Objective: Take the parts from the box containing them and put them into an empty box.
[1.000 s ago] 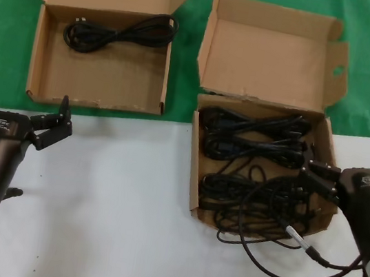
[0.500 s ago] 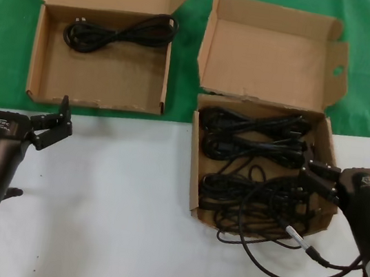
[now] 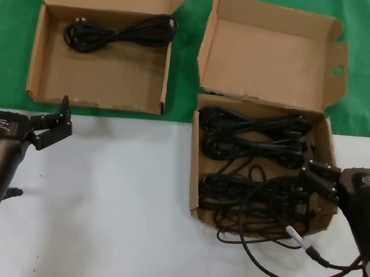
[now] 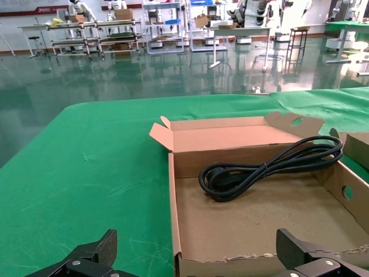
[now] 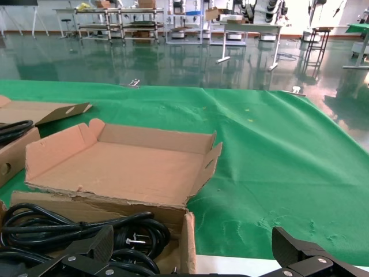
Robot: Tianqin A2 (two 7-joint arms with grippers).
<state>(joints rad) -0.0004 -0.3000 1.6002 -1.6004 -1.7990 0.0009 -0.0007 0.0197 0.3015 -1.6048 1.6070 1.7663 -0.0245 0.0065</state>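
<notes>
Cardboard, brown and corrugated, two boxes on my bench, which is white in front and green cloth behind. No print readable on either box; each wrist housing carries a small pale logo I cannot read from the head view.

Left gripper: jaws wide apart, holding nothing, touching nothing, over the white part just in front of the wide box. In the left wrist view only the two dark fingertips show, cut off by the frame edge.

Right gripper: jaws apart, at the right wall of the square box. One finger reaches over the box rim above the cables; I cannot tell whether it touches them. The other finger sits outside the box.

Cables: several black coiled bundles fill the square box, one group at the back, a looser tangle at the front. One loose cable spills over the front wall onto the bench, and its far end runs behind the right arm. One single coil lies along the back of the wide box.

The square box's lid crease is ragged; the bundles overlap too much to count.
</notes>
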